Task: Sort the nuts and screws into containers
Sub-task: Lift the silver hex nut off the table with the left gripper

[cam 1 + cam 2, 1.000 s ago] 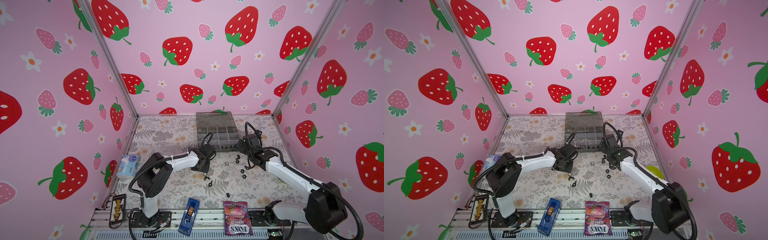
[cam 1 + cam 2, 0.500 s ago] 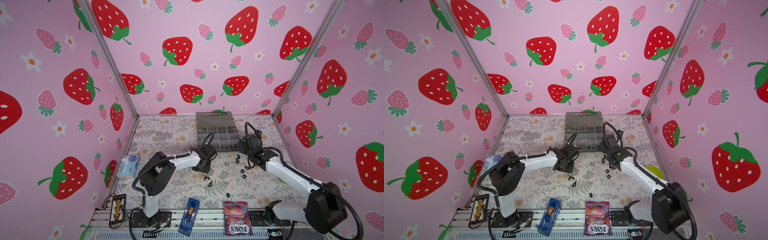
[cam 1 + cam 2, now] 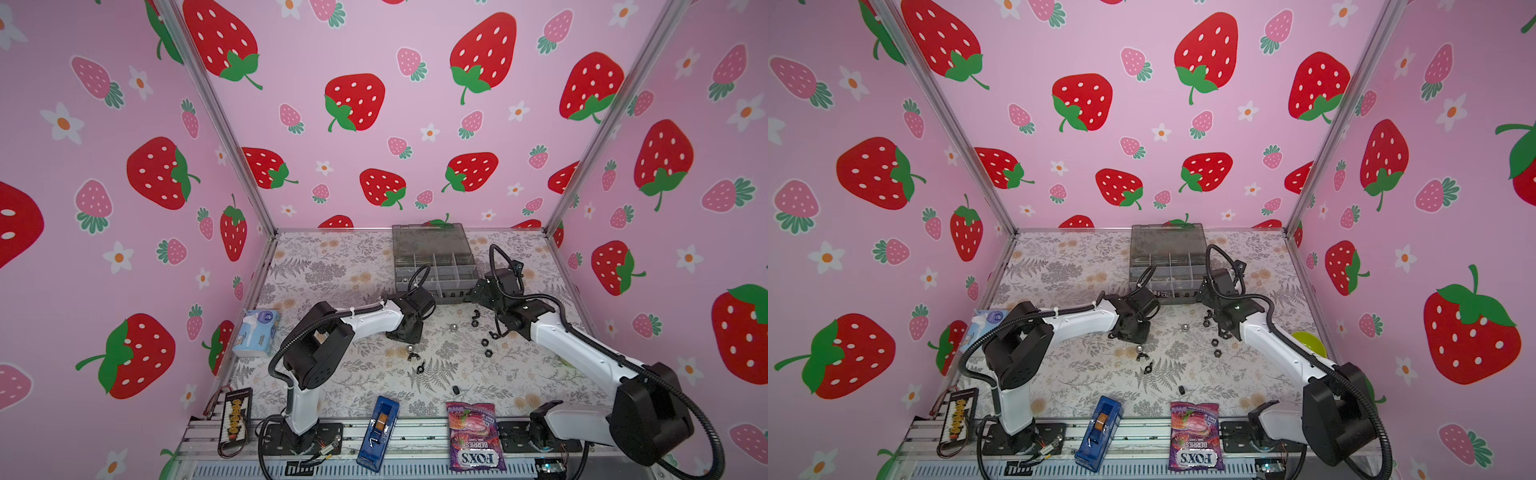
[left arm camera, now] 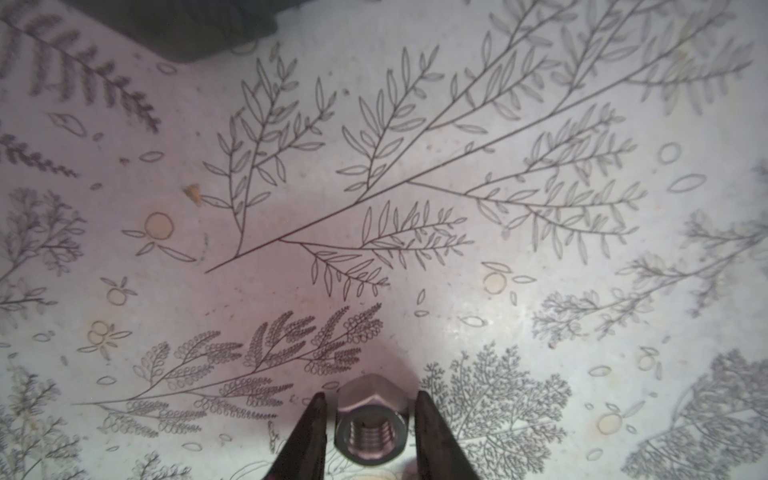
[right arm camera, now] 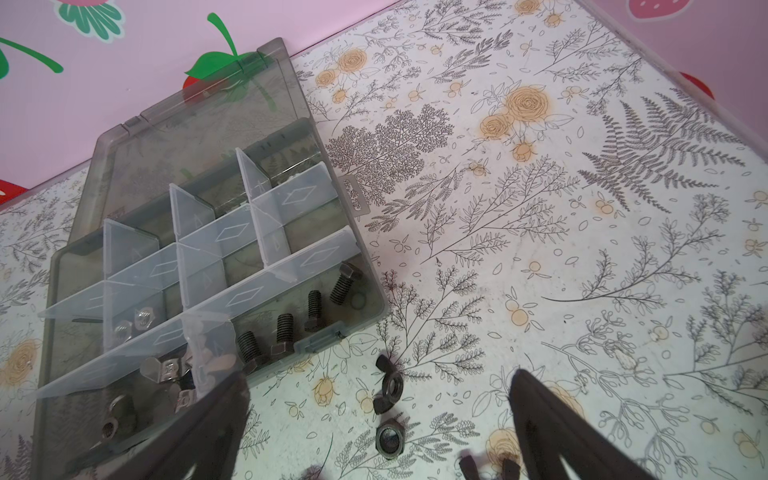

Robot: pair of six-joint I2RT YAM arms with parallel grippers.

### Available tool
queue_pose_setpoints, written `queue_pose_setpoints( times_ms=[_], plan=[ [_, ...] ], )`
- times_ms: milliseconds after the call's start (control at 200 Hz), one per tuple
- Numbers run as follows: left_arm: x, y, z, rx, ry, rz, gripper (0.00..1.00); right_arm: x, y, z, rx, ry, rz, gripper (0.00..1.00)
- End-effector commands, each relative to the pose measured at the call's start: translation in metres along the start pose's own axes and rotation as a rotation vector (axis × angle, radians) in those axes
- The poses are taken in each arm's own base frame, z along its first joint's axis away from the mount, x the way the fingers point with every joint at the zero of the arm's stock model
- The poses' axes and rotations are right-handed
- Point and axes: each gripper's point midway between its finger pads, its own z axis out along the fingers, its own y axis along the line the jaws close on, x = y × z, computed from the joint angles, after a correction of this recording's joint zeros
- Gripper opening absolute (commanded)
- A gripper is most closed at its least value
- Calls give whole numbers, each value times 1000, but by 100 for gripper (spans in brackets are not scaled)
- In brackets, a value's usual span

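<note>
In the left wrist view a silver dome nut (image 4: 370, 419) lies on the floral mat between my left gripper's (image 4: 370, 398) black fingers, with a thin gap on each side. In a top view that gripper (image 3: 407, 337) is low over the mat. My right gripper (image 5: 378, 376) stands wide open above a black wing nut (image 5: 387, 385) and a black hex nut (image 5: 390, 436), beside the grey organiser (image 5: 368, 291). Black screws (image 5: 345, 282) lie in its near cell and silver wing nuts (image 5: 164, 370) in the one beside it. More nuts (image 3: 484, 342) are scattered on the mat.
A tissue pack (image 3: 257, 332) lies at the left wall. A blue box (image 3: 378, 432), a purple candy bag (image 3: 473, 436) and a black board (image 3: 235, 419) line the front edge. A green object (image 3: 1308, 343) sits behind the right arm. Pink walls enclose three sides.
The left jaws have narrowed around the silver dome nut, and the left arm's elbow has shifted a little to the right. The right arm has not moved.
</note>
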Motion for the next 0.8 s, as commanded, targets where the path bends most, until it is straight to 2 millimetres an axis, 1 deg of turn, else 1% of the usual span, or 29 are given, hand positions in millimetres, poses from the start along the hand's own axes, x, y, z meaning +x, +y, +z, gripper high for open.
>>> queue_pose_setpoints(
  times_ms=[0, 325, 500, 620, 740, 795],
  plan=[
    [3, 2, 9, -33, 30, 37, 37, 2, -9, 1, 35, 1, 17, 100],
    [3, -7, 8, -4, 34, 63, 37, 2, -10, 1, 35, 3, 21, 100],
    [10, -9, 7, 2, 47, 75, 37, 2, -10, 1, 36, 1, 19, 100],
    [14, -5, 8, -13, 55, 80, 37, 4, -11, 1, 36, 5, 23, 100],
    [19, 4, 11, -57, 70, 78, 32, 5, -11, 2, 36, 9, 22, 100],
    [20, 6, 12, -70, 76, 78, 31, 5, -12, 2, 37, 8, 22, 100]
  ],
)
